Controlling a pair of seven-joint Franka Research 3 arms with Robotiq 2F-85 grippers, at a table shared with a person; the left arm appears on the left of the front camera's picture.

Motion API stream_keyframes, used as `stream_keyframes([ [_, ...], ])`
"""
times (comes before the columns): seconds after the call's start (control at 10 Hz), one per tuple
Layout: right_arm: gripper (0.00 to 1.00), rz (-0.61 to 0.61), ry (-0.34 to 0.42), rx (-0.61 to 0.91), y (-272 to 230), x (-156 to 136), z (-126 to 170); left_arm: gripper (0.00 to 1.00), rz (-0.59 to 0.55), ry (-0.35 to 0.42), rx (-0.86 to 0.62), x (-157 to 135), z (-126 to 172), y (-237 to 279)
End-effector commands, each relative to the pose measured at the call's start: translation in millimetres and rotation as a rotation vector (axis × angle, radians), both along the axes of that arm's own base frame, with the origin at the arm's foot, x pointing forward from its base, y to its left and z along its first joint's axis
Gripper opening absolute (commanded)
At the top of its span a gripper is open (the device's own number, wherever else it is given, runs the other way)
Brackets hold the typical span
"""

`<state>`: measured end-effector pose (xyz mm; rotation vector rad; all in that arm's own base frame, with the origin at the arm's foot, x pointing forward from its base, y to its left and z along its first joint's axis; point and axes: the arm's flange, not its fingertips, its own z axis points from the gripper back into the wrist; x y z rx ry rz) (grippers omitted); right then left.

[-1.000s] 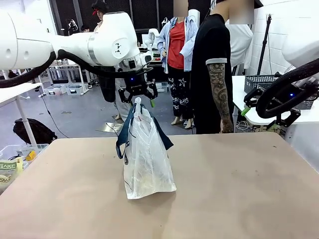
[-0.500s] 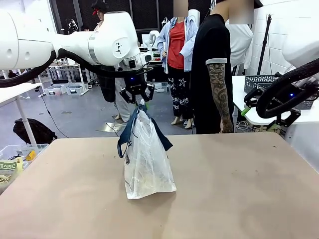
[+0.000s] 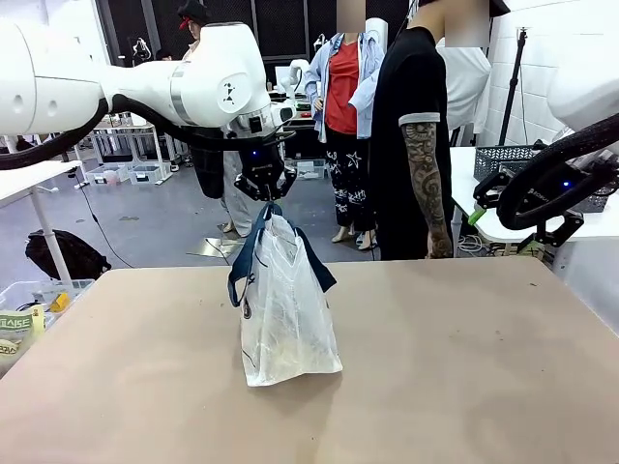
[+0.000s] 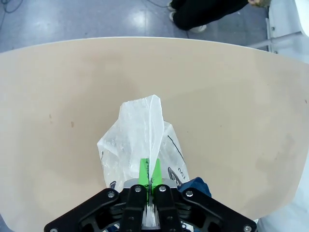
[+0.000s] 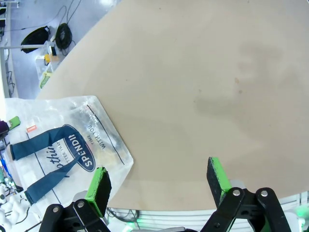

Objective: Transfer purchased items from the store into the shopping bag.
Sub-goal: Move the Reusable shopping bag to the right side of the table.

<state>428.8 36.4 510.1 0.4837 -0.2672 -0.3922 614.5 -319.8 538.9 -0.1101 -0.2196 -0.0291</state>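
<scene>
Centrally in the front view, the shopping bag [image 3: 283, 304] is seen standing upright on the tan table [image 3: 464, 367], its translucent body widening toward the base and its navy handles [image 3: 250, 253] hanging down both sides. Just above it, slightly left of centre in the upper half of the frame, the left gripper [image 3: 267, 196] is pressed together on the gathered top edge of the bag, with the white arm stretching in from the upper left. In the left wrist view, the two green pads [image 4: 144, 171] are seen squeezed together near the bottom centre of the frame, a fold of the whitish plastic pinched between them, while the rest of the bag [image 4: 140, 140] spreads above them against the table surface.

At the right edge of the front view, the right gripper [image 3: 476, 206] is held well apart from the bag, above the table's far right side. In the right wrist view its fingers [image 5: 100, 186] are spread wide along the bottom of the frame with nothing between them, and the bag [image 5: 67, 145] is seen at the lower left, its dark lettering and handles visible.

A dark slotted basket [image 3: 508, 157] is seen on a white side table at the right edge of the front view, behind the right arm. A person in a black T-shirt [image 3: 414, 145] is standing at the far side of the table, right of centre.
</scene>
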Motion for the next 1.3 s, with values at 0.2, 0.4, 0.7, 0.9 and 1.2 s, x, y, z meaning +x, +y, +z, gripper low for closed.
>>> stream_keyframes([
  [0.2,1.00,-0.012,0.014,-0.016,1.4,-3.1,-1.2,0.00,0.041,-0.074,0.002,-19.0,19.3,19.9],
  [0.4,1.00,-0.012,0.014,-0.016,1.4,-3.1,-1.2,0.00,0.093,-0.170,-0.076,-47.1,40.4,58.6],
  [0.7,1.00,-0.012,0.014,-0.016,1.4,-3.1,-1.2,0.00,0.215,-0.175,-0.154,-84.2,55.2,128.8],
  [0.9,1.00,-0.012,0.014,-0.016,1.4,-3.1,-1.2,0.00,0.275,-0.194,-0.196,-115.6,60.1,164.8],
  [1.2,1.00,-0.012,0.014,-0.016,1.4,-3.1,-1.2,0.00,0.382,-0.216,-0.248,-155.8,76.0,224.5],
])
